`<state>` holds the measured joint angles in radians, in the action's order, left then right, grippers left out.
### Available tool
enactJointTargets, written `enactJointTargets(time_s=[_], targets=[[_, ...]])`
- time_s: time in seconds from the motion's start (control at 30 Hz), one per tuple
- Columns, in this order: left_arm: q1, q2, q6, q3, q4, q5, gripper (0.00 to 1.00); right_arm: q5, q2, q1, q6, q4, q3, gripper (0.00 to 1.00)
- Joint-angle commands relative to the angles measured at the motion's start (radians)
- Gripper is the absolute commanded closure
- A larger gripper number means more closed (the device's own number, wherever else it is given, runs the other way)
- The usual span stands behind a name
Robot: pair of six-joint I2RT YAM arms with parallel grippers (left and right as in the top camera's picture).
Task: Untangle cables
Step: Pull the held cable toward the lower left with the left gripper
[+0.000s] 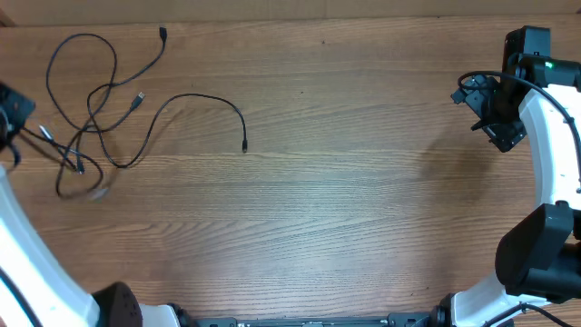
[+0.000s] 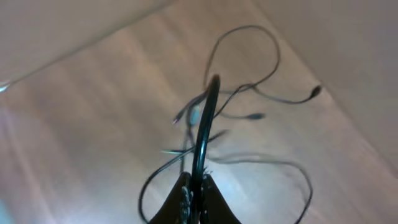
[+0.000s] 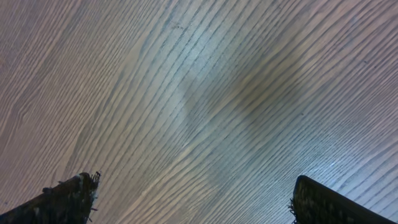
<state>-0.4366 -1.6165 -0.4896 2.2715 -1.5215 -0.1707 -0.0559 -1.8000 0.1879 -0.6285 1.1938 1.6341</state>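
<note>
Closest to the lens in the left wrist view: left gripper point(image 2: 194, 198), jaws clenched on one strand of the cables point(image 2: 202, 134), which rises taut from between the fingers toward the rest of the tangle. View is blurred; the plugs are hard to make out there. The overhead view does not show this pinch, since the left gripper sits at the far left frame edge, mostly cut off. The overhead view does give the layout: the cables are in the back-left area of the table point(image 1: 345, 209), loops crossing in a loose knot near the left edge. One plug end reaches toward the back edge, and another long strand arcs right and ends in a plug well apart from the knot.

The left wrist view shows the table edge meeting a pale surface near the tangle on two sides, so there is little margin there. The middle and right of the table are bare wood, with wide room.

Far right: right gripper point(image 1: 497, 123), near the right edge, well apart from the cables. The overhead view leaves its jaws unclear. The right wrist view settles it: fingers point(image 3: 67, 200) spread wide, released, only wood grain between them, with a soft shadow on the wood ahead of them.
</note>
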Motion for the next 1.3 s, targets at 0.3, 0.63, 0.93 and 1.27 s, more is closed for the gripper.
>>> enactJointTargets(time_s=[0.3, 0.63, 0.93, 1.27], targets=[[-0.033, -0.254, 0.541, -0.004, 0.243, 0.830, 0.96, -0.003, 0.003, -0.005, -0.003, -0.005, 0.001, 0.00], [-0.190, -0.075, 0.202, 0.162, 0.211, 0.199, 0.96, -0.003, 0.003, -0.005, -0.003, -0.005, 0.001, 0.00], [-0.246, -0.091, 0.005, 0.084, 0.054, 0.016, 0.96, -0.003, 0.003, -0.005, -0.003, -0.004, 0.001, 0.00], [-0.243, -0.180, 0.201, -0.099, 0.306, 0.856, 0.96, -0.003, 0.003, -0.005, -0.003, -0.005, 0.001, 0.00]])
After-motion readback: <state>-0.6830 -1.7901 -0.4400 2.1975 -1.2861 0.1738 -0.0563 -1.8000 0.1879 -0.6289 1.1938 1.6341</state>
